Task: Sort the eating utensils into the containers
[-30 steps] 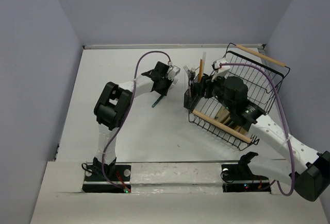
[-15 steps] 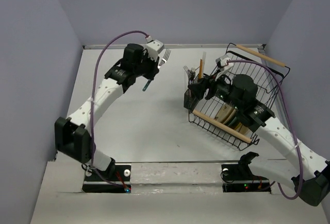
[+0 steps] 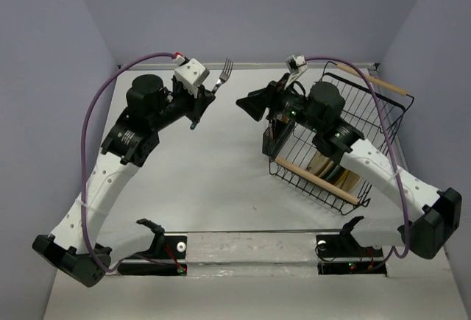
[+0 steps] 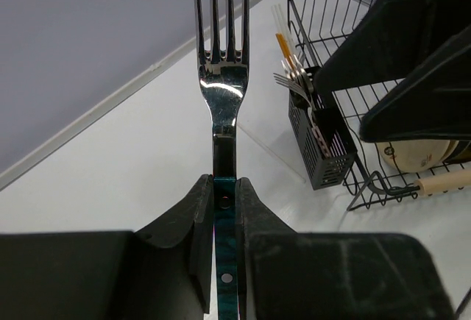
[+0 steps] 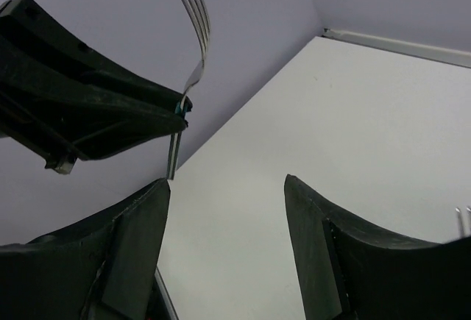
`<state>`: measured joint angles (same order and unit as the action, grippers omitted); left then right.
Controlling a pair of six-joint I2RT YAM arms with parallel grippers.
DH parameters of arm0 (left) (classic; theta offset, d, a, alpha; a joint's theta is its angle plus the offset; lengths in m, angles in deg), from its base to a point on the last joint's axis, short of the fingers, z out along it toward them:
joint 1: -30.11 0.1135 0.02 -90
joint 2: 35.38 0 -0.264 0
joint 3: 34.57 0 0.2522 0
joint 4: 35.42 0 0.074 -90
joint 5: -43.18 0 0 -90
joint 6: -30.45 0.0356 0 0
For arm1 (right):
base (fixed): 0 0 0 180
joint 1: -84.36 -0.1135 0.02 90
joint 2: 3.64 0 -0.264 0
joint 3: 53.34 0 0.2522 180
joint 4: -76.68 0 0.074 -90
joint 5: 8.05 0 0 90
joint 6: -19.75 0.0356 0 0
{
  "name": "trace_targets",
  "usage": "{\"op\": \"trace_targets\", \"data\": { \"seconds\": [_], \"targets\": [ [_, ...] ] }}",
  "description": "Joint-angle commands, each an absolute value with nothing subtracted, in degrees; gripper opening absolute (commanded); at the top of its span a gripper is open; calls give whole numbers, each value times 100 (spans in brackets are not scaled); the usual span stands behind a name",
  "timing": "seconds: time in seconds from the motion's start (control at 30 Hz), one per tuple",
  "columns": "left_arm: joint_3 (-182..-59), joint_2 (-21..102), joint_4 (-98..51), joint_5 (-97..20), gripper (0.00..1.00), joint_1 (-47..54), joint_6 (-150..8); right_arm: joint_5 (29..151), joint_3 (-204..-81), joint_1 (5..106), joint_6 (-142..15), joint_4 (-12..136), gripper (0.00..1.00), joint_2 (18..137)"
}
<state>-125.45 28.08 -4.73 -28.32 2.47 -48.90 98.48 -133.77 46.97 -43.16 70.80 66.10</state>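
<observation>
Top external view: the teal-handled fork (image 3: 225,70) is held up in the air by the left gripper (image 3: 205,99), over the far part of the table (image 3: 206,187), with its prongs pointed toward the back edge. The jaws are clamped on the handle. The right gripper (image 3: 249,105) is seen just to the right of it, with its jaws spread apart and nothing between them. The black cutlery holder (image 3: 273,142) is set a bit right of the table's middle, touching the left side of the wire rack (image 3: 368,114). Left wrist view: the fork is pinched by its teal handle between the two fingers (image 4: 197,217), prongs up. More forks (image 4: 289,81) and chopsticks (image 4: 284,44) are stood in the holder, and a plate (image 4: 419,154) is seen in the rack. Right wrist view: the right gripper's fingers (image 5: 132,254) are held wide apart, and mostly bare table is seen between them. The fork and the left gripper are seen up on the left, not touched by them.
</observation>
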Motion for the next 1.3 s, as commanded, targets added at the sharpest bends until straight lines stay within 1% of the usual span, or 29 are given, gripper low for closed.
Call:
{"op": "trace_targets", "data": {
  "seconds": [0.0,0.1,0.23,0.37,0.6,0.63,0.7,0.8,0.83,0.87,1.0,1.03,1.07,1.1,1.13,1.17,1.2,1.27],
  "targets": [
    [-12287,2535,-654,-2635,0,225,-4813,9892,-13952,4332,-4037,8013,69,7106],
    [-12225,2473,-724,-2652,0,225,-4830,9803,-14040,4331,-3739,8374,67,7423],
    [-12181,2465,-812,-2600,0,225,-4839,9996,-14093,4331,-3554,8874,65,7765],
    [-12049,2508,-979,-2564,0,225,-4892,9838,-14137,4331,-3343,9051,63,8108],
    [-11917,2517,-1102,-2389,0,216,-4945,9970,-14207,4331,-3211,9631,62,8627],
    [-11847,2517,-1120,-2354,0,225,-4945,9970,-14242,4331,-3193,9710,60,8714],
    [-11786,2517,-1137,-2292,0,216,-4945,9944,-14277,4331,-3158,9746,54,8803],
    [-11715,2552,-1173,-2265,0,207,-4971,10005,-14339,4331,-3070,9851,19,8979],
    [-11706,2579,-1181,-2292,0,198,-4980,10101,-14348,4331,-3044,9886,4,9022],
    [-11706,2587,-1190,-2301,0,198,-4980,10119,-14339,4331,-3044,9904,0,9066],
    [-11680,2588,-1199,-2414,0,189,-4962,10076,-14041,4331,-3236,9974,0,8831],
    [-11662,2570,-1208,-2441,9,189,-4936,9954,-13970,4331,-3515,9792,0,8725],
    [-11654,2553,-1208,-2450,29,189,-4901,9840,-13926,4331,-3753,9581,0,8602],
    [-11619,2544,-1208,-2441,54,189,-4849,9699,-13908,4331,-3990,9309,0,8462],
    [-11601,2509,-1217,-2450,97,189,-4822,9324,-13899,4331,-4497,8723,0,8173],
    [-11583,2500,-1217,-2467,99,189,-4787,9120,-13882,4331,-4755,8448,0,8014],
    [-11548,2482,-1234,-2529,99,198,-4778,8770,-13838,4331,-5184,7984,0,7699],
    [-11496,2499,-1278,-2634,99,189,-4760,8425,-13794,4331,-5556,7507,0,7390]
  ]
}}
